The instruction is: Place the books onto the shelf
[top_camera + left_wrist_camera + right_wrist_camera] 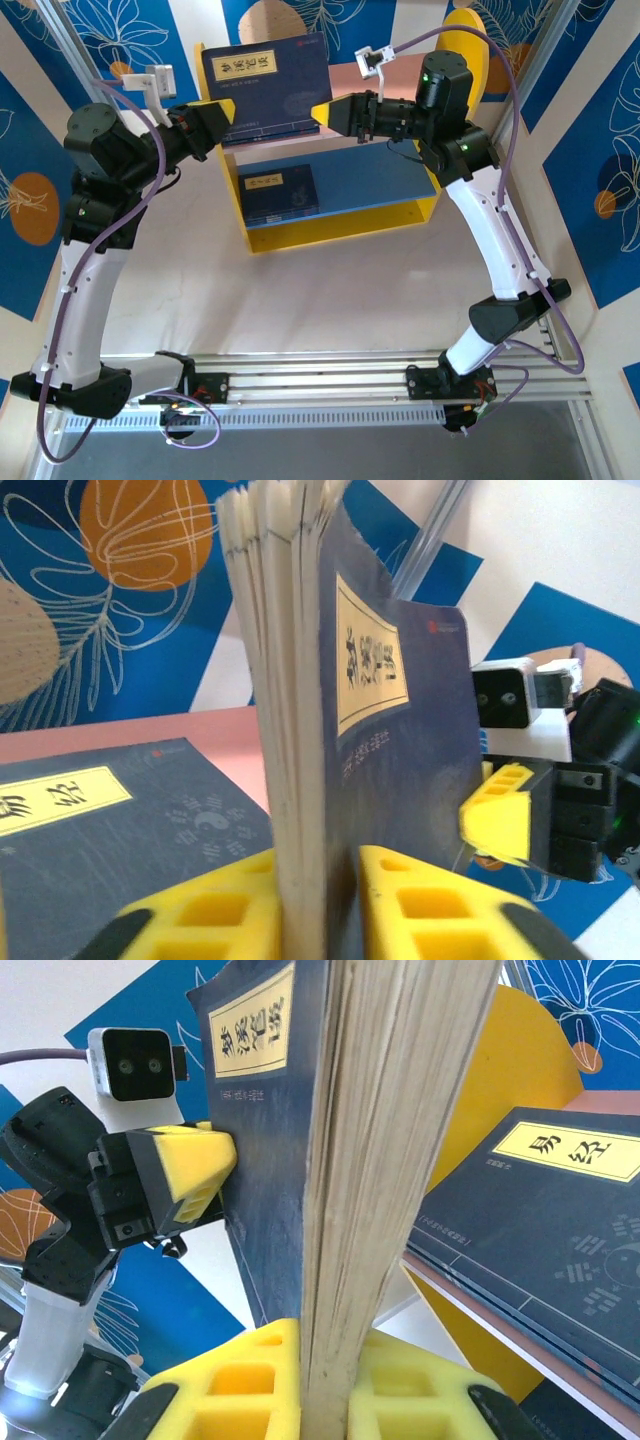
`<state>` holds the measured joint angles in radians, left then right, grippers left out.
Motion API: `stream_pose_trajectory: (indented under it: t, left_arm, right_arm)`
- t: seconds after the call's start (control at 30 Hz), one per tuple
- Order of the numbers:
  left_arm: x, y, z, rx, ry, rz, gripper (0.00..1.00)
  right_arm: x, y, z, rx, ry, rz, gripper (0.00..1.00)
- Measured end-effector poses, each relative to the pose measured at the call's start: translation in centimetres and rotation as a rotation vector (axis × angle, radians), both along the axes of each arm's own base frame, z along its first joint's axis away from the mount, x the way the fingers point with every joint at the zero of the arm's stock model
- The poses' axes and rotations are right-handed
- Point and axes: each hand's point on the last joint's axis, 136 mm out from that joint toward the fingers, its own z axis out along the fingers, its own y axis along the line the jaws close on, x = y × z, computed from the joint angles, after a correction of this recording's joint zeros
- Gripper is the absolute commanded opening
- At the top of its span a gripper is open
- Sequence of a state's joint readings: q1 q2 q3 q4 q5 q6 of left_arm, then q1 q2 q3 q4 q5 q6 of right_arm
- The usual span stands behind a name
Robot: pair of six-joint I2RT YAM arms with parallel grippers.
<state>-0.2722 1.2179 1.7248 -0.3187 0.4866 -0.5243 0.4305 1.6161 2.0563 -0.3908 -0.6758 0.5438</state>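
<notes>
We see one of the books, the raised book, held between both arms over the shelf, its labelled cover facing the overhead camera. The left gripper is opening around its left edge, with yellow fingers on either side of the pages. The right gripper is clamped on the opposite edge (each wrist view looks straight along the pages to the other gripper's tip). Beneath it a flat book lies cover-up on the pink upper board; we cannot tell whether the raised book's bottom edge touches it. A third, the lower book, lies flat on the blue lower board, toward its left end.
</notes>
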Motion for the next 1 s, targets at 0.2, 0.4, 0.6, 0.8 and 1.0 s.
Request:
stream_pose_trajectory:
  t: [0.2,0.4,0.6,0.8,1.0]
  left_arm:
    - [0.2,1.2,-0.4,0.019,0.009,0.080,0.29]
    - [-1.0,2.8,-0.4,0.055,0.003,0.159,0.30]
    - [-2.1,3.8,0.5,0.090,-0.013,0.208,0.30]
    - [-2.2,4.1,0.2,0.119,-0.001,0.222,0.30]
    - [-1.8,4.2,-0.6,0.134,0.030,0.230,0.30]
  right_arm:
    - [0.5,-0.2,-0.5,-0.015,0.004,-0.025,0.06]
    - [2.3,-0.4,-1.6,-0.036,0.042,-0.064,0.06]
    - [4.3,-0.2,-3.4,-0.071,0.088,-0.090,0.06]
    - [5.0,0.0,-4.1,-0.084,0.111,-0.090,0.06]
    - [5.5,0.4,-4.0,-0.081,0.110,-0.073,0.06]
